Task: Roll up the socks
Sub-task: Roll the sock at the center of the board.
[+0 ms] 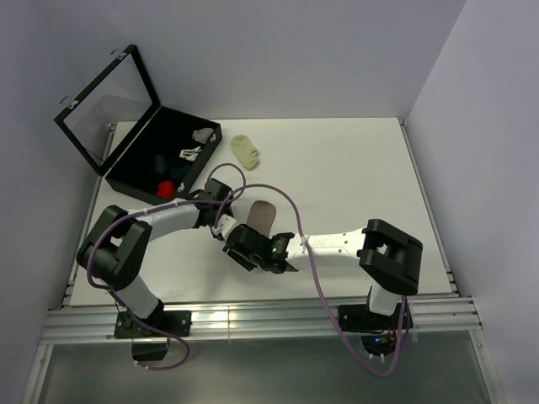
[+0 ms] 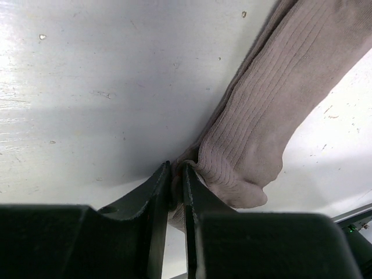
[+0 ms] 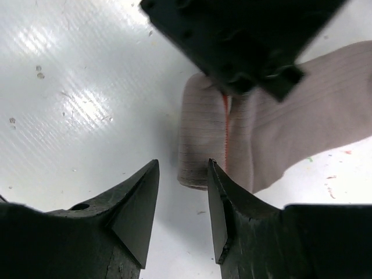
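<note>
Worktop (image 1: 354,168): white, with walls rising right at the far and right edges and a metal rail (image 1: 253,318) along the near edge.

The black case (image 1: 126,181) sits in the far-left corner with its lid (image 1: 105,105) propped open. It holds something red (image 1: 167,188) and small white-grey items (image 1: 192,151). The pale-yellow sock (image 1: 247,151) lies near the far edge, just beside the case.

The dusty-pink sock (image 1: 264,214) lies flat about mid-worktop, a little left of centre, with both wrists crowded over its near end.

Left gripper (image 2: 176,174): fingers pressed together, pinching a fold of the pink fabric at the sock's edge.

Right gripper (image 3: 183,165): fingers apart, gripping nothing. The tips are low over the surface, just short of the sock's folded cuff end, where I see a thin red stripe (image 3: 225,116).

From the sock toward the right edge and the far-right corner I see only white surface, so the open room lies that way. The left side is tighter, taken up by the case and the left arm.

A green light (image 1: 275,249) glows on the right wrist.
</note>
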You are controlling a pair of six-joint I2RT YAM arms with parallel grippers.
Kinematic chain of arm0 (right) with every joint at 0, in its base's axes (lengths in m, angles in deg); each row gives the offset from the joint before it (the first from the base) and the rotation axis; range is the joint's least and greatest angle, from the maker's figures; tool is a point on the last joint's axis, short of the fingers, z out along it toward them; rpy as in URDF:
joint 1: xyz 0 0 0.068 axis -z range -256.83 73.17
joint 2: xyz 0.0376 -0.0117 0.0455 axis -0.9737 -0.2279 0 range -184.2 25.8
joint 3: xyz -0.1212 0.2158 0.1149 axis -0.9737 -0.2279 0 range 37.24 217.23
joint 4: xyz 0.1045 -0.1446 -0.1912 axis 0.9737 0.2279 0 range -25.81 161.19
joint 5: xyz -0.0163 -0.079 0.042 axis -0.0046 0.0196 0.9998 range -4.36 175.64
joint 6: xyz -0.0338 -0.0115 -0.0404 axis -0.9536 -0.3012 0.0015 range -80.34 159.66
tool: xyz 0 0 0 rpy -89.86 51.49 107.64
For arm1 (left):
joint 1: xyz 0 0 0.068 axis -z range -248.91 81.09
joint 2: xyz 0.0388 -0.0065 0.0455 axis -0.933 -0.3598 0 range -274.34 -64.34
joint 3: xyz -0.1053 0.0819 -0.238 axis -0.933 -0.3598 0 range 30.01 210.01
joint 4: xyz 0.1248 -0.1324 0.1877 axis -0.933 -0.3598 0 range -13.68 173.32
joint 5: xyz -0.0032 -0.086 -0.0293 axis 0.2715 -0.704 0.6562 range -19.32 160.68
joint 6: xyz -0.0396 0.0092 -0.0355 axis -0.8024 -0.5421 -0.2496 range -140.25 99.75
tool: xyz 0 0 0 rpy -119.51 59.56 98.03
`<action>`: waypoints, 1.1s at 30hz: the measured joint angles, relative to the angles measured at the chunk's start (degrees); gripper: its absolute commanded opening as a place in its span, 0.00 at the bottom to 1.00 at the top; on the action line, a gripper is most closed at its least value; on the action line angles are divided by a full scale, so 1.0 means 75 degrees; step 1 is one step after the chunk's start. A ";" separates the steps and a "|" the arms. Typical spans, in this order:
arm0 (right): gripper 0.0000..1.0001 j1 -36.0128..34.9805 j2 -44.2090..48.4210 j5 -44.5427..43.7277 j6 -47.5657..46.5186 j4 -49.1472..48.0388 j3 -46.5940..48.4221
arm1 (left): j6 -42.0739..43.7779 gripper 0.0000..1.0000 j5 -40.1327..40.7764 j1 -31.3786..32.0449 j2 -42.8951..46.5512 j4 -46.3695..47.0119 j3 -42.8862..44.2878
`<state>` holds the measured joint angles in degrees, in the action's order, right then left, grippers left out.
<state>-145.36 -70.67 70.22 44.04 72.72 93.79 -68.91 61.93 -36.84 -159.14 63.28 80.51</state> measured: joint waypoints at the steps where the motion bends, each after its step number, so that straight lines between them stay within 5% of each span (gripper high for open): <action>1: 0.46 -0.0026 -0.0064 0.0000 -0.0006 -0.0003 0.0000 | 0.0003 0.20 0.0000 0.0000 -0.0009 -0.0003 0.0006; 12: 0.44 -0.0114 -0.1017 -0.0691 -0.0055 -0.0082 0.0286 | 0.0443 0.20 0.0006 -0.0009 -0.0396 -0.0134 0.0504; 15: 0.32 -0.0134 -0.1172 -0.1078 0.0020 -0.0096 0.0388 | 0.0731 0.23 -0.0003 -0.0032 -0.0539 -0.0146 0.0691; 19: 0.00 -0.0131 -0.1279 -0.1416 0.0160 -0.0128 0.0475 | 0.1113 0.38 -0.0067 -0.0119 -0.0603 -0.0175 0.0845; 21: 0.00 -0.0111 -0.1276 -0.1390 0.0254 -0.0181 0.0466 | 0.1218 0.46 -0.0085 -0.0201 -0.0603 -0.0207 0.0901; 27: 0.00 0.0350 -0.0857 -0.0350 0.0574 -0.0455 0.0114 | 0.1332 0.65 -0.0038 -0.0685 -0.0484 -0.0350 0.1081; 33: 0.00 0.1291 -0.0469 0.1859 0.1096 -0.0673 -0.0178 | 0.0944 0.68 0.0376 -0.1122 0.0414 -0.0504 0.1148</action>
<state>-135.68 -74.19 84.17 52.26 67.67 92.46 -61.83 64.75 -45.25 -156.04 59.50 89.12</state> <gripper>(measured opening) 0.042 0.677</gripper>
